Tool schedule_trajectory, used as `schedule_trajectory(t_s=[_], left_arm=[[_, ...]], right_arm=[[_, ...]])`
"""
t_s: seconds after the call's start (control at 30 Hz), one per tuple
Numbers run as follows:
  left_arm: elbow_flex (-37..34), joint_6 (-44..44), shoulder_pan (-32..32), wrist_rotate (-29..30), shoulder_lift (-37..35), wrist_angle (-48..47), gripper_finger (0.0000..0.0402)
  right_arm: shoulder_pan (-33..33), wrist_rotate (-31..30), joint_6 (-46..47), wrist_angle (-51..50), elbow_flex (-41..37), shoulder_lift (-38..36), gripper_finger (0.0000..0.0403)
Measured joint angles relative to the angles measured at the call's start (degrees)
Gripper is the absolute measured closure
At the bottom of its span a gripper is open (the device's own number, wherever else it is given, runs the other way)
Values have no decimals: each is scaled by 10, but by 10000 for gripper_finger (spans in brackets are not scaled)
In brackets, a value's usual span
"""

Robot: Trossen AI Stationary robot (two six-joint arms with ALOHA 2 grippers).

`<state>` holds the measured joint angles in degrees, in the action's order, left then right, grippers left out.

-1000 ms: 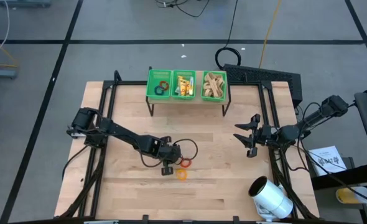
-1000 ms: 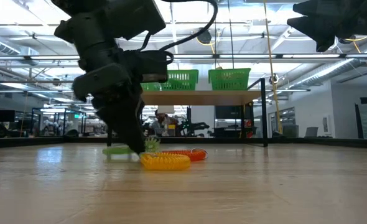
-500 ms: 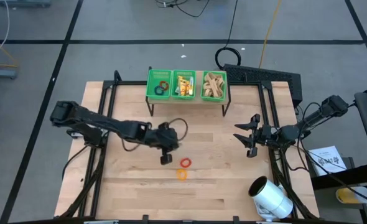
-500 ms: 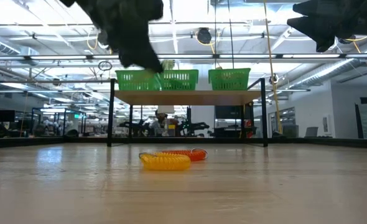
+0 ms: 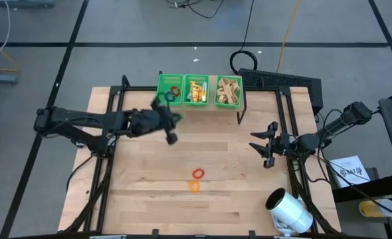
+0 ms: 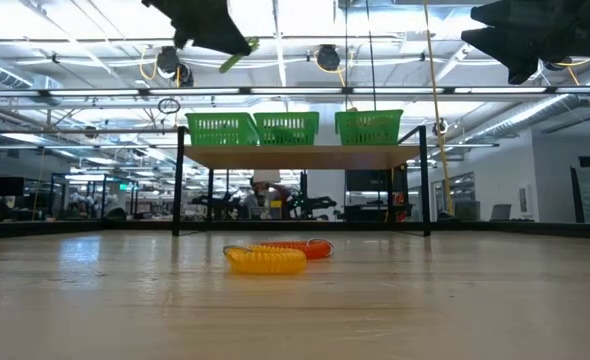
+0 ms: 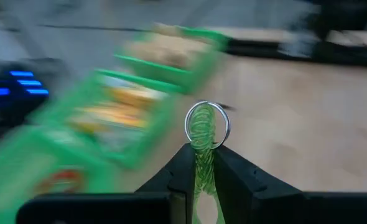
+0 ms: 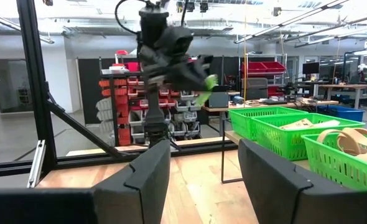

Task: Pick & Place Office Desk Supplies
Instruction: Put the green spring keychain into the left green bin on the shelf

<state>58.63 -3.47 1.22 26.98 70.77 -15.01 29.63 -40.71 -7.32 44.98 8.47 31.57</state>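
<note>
My left gripper point(image 5: 171, 119) is high above the table, just in front of the raised rack of three green bins point(image 5: 197, 91), shut on a green coil ring point(image 7: 206, 124); the low view shows that ring point(image 6: 237, 55) above bin height. A red ring point(image 5: 197, 173) and a yellow-orange ring point(image 5: 194, 186) lie flat on the wood at mid-table. The left bin holds rings, the middle one yellow pieces, the right one tan bands. My right gripper point(image 5: 269, 145) waits open at the table's right side with nothing between its fingers point(image 8: 147, 171). My left gripper pinches the green coil ring between its two fingers. Only a narrow end of the loop stands out beyond the fingertips, the loop's opening showing between the fingers. The ring is lifted clear of the table, and the gripper slants slightly downward toward the bins.
A large white cylinder point(image 5: 289, 211) lies at the table's near right corner. The black frame rails point(image 5: 116, 99) run along the left and right sides. Bare wood point(image 5: 236, 166) stretches between the rack's legs and the two rings.
My left gripper has risen from the table beside the two rings, carrying the green ring up and toward the far edge, up to the bins. It has tipped from pointing steeply down to nearly level. The red and yellow-orange rings stayed in place.
</note>
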Motion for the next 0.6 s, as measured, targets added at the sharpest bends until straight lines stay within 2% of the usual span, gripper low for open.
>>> schedule_trajectory(t_s=[0.13,0.23,0.37,0.6], left_arm=[[1,5,-38,106,-17,29,346],[1,5,-73,156,-18,48,346],[1,4,-126,160,-18,60,346],[1,-26,-207,120,-18,59,346]], right_arm=[[0,0,0,0,0,0,220],[0,0,0,0,0,0,220],[0,0,0,-1,0,0,220],[0,0,-3,-2,0,0,220]])
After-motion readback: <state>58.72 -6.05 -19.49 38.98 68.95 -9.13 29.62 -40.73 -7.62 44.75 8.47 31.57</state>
